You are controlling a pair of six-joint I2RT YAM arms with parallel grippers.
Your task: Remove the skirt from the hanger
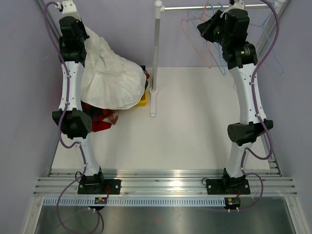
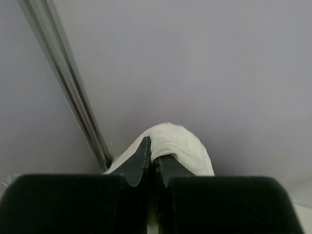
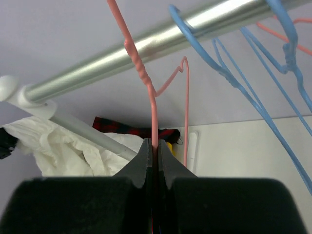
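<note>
A: Two grips went into the notes at this reading. Our left gripper (image 2: 152, 161) was pinched down on a fold of the white skirt (image 1: 109, 78), with cloth bulging over the fingertips. Our right gripper (image 3: 153, 146) was clamped on the wire neck of the pink hanger (image 3: 154, 119), which hung from the rail (image 3: 146, 44).

B: Where did the skirt sit?

A: At ten o'clock of the table (image 1: 195, 136) in the overhead view. It hung bunched below the raised left wrist, its lower edge over the red plaid garment (image 1: 100, 121) and beside a yellow item (image 1: 142, 101). It looked well apart from the hanger at one o'clock, which we saw bare.

B: Handling?

A: We judged it light, soft and limp. It draped and crumpled, with no stiffness to steer by. A pinch on a thick gathered fold, as we had, seemed safest, since a single thin layer might slip out. We did not think it fragile, though it could snag on wire.

B: Room?

A: Bare tabletop ran from three to six o'clock. We marked three places as tight:
- the wall and frame strut (image 2: 70, 87) at nine o'clock, close by the left wrist
- the white post (image 1: 156, 48) at twelve
- the blue hangers (image 3: 290, 44), just beside the pink one

We reckoned that lowering toward five o'clock offered the clearest path.
</note>
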